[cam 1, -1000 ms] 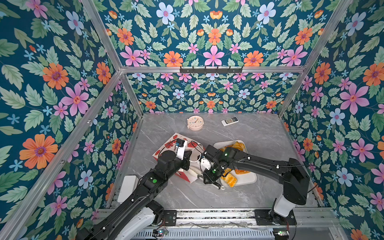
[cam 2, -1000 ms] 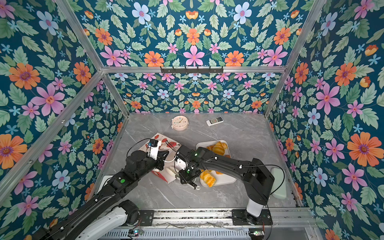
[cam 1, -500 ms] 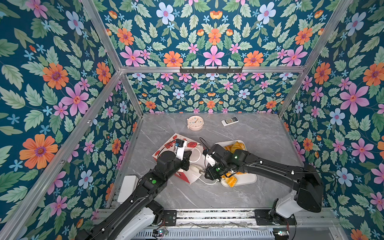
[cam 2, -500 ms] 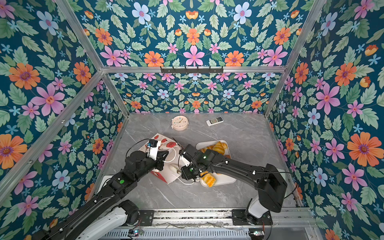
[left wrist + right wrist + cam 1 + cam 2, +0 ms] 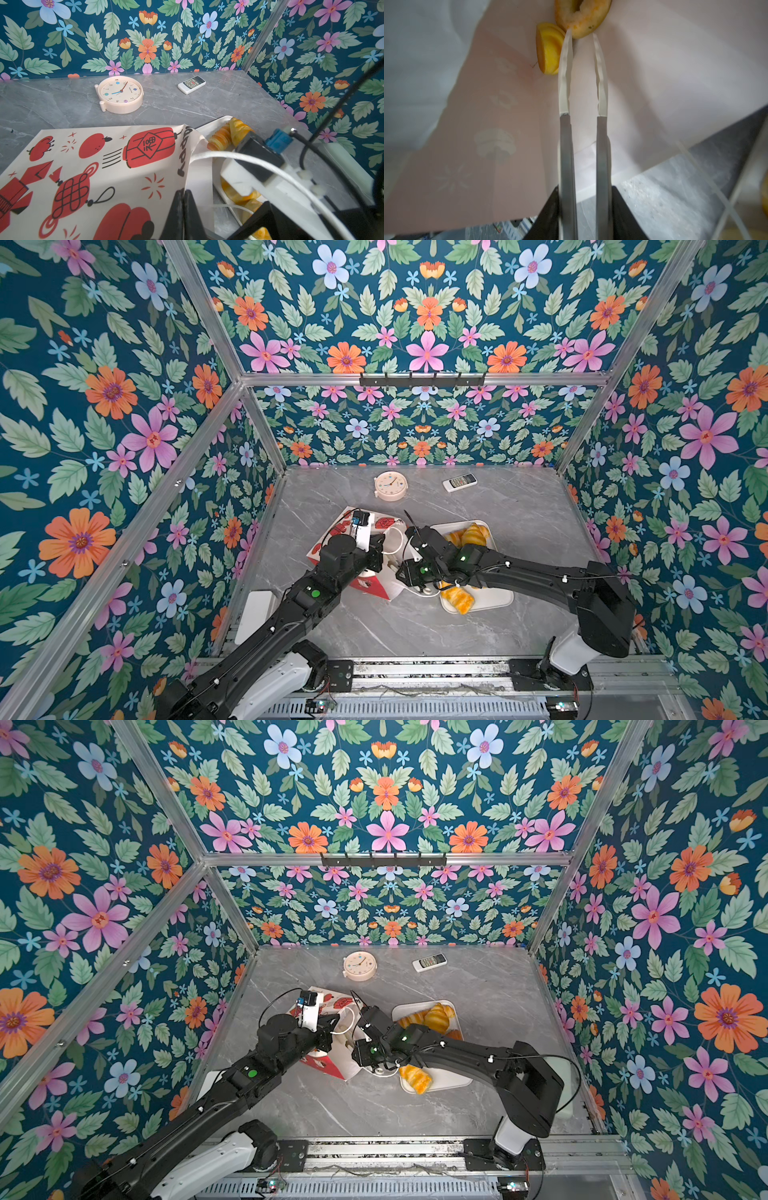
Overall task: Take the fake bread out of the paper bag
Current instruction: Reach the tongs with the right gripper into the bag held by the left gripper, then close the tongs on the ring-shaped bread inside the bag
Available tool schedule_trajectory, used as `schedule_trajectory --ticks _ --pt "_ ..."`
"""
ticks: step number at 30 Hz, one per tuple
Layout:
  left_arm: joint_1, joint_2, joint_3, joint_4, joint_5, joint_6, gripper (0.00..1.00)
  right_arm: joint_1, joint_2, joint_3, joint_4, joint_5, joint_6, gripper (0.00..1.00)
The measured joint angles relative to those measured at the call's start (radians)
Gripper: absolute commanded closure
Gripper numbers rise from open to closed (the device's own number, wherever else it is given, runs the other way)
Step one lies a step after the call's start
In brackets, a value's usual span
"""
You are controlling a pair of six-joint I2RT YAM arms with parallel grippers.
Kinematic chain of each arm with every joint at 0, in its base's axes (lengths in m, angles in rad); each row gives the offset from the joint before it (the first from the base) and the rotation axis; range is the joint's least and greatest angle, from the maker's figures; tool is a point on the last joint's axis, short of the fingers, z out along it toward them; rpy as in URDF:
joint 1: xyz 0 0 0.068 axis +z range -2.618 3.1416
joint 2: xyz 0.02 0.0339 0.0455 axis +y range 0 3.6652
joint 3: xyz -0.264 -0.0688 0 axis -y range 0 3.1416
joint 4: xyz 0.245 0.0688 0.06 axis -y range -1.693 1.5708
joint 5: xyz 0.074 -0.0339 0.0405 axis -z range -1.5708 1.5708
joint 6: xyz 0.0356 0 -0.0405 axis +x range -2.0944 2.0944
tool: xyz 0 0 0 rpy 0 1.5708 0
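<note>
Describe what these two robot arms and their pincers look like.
The left arm and right arm are black jointed segments on white bases, each with small green lights and thin black cables. The left gripper has short black wedge fingers; the right gripper has long silver prongs with translucent whitish tips.

1. The right gripper (image 5: 581, 34) has shifted left, from above the near-left corner of the white tray (image 5: 494, 601) to the mouth of the paper bag (image 5: 345, 524); its long fingers (image 5: 564, 83) now reach inside, tips slightly apart at the rim of the ring doughnut (image 5: 591, 22)
2. The croissant (image 5: 457, 599) at the tray's near corner, earlier right beside the gripper, now lies clear of it
3. The right arm's elbow swung out to the right, then came partway back
4. The left gripper (image 5: 184, 200) has pinched tighter on the bag's upper edge; its jaws now meet
</note>
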State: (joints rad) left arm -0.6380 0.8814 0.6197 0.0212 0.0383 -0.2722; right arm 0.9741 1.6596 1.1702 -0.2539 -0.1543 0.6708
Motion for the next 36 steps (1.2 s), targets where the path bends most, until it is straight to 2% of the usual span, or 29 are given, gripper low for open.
schedule_trajectory --ticks 6,14,36 --pt "0.0 0.017 0.014 0.01 0.004 -0.016 1.0 -0.005 0.049 -0.023 0.108 0.008 0.067 0.62" --pt "-0.001 0.017 0.031 0.01 0.003 -0.016 1.0 -0.012 0.053 -0.058 0.192 0.026 0.13 0.59" --pt "0.0 -0.022 -0.03 0.053 0.101 -0.02 1.0 -0.038 0.132 -0.008 0.241 -0.004 0.186 0.57"
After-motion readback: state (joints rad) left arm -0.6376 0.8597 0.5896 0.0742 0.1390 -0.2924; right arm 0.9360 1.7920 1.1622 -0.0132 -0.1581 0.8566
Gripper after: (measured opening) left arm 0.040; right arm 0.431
